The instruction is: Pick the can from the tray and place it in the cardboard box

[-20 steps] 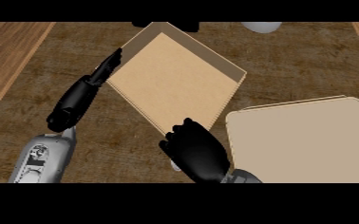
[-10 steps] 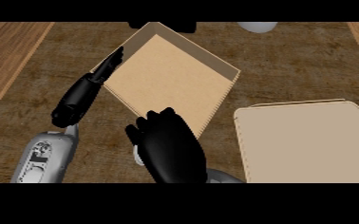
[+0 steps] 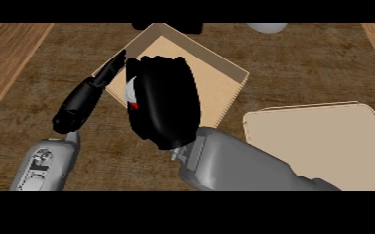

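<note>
Fingers of your left hand (image 3: 82, 101) lie straight and together along the left wall of the cardboard box (image 3: 219, 87), pointing up and away from you; that hand holds nothing and touches, or nearly touches, the box's outer rim. Just right of it, your right hand (image 3: 164, 99) hangs over the box's open middle, its back toward the camera and its fingers curled down and to the left, closed round the can (image 3: 132, 93). Only a sliver of the can shows at the hand's left edge: a pale curved face with a touch of red low down. So the can sits under and slightly left of your right palm, above the box's floor, and the right hand is the one that matters here. From that sliver you cannot tell the can's long axis or which way its top points; the hand hides the rest. Whether it rests on the box's floor or is held above it cannot be made out either. Further right, the beige tray (image 3: 315, 139) lies well apart from the can, beside the box's right corner.
</note>
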Robot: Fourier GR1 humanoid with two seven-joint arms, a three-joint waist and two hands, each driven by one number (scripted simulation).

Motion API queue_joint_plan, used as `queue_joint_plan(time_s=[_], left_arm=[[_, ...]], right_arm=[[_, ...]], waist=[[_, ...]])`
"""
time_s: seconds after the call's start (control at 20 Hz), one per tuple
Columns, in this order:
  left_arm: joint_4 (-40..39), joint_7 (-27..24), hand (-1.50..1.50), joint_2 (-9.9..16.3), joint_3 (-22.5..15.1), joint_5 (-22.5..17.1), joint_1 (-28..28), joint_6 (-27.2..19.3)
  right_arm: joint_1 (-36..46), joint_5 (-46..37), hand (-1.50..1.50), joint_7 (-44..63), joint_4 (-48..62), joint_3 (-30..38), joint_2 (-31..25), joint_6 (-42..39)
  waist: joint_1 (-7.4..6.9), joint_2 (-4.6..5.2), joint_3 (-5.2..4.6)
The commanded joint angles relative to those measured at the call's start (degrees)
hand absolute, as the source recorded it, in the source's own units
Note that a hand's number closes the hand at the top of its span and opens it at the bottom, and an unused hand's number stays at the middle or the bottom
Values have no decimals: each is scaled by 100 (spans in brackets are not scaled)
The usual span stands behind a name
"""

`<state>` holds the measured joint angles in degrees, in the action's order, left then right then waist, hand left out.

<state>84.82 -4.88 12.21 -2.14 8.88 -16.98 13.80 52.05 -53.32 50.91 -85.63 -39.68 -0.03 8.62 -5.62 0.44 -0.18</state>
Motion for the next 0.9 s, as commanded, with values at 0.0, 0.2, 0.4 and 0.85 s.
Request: queue_joint_plan(time_s=[0.0,0.2,0.4,0.85], left_arm=[[124,53,0,123,168,-161,36,115],[85,-106,0,140,200,-74,288,53],[61,114,0,50,125,123,-43,-138],[301,-8,0,188,334,-118,331,68]], right_arm=[[1250,605,150,568,1005,474,2,252],[1792,947,150,95,2271,451,2,-8],[1812,1761,150,-482,3066,670,3,-759],[1977,2302,150,-1724,4546,1203,-242,-2091]], waist=[[48,1,2],[221,3,6],[265,28,9],[378,-3,15]])
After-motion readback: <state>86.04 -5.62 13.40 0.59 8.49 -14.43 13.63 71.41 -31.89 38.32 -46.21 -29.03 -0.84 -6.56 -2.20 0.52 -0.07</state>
